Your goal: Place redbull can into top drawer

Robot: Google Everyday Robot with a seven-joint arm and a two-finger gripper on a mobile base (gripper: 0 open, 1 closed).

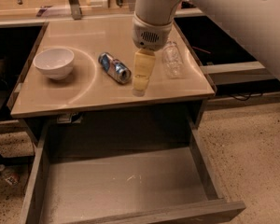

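Note:
The redbull can (115, 67), blue and silver, lies on its side on the tan tabletop (84, 97), right of the bowl. My gripper (141, 84) hangs from the white arm above the tabletop, just right of the can and apart from it, with nothing seen in it. The top drawer (116, 185) is pulled out below the tabletop's front edge, its grey scuffed bottom bare.
A white bowl (54, 63) stands at the left of the tabletop. A clear plastic bottle (172, 59) lies right of the gripper. Dark gaps and counters flank the table; speckled floor (252, 153) lies to the right.

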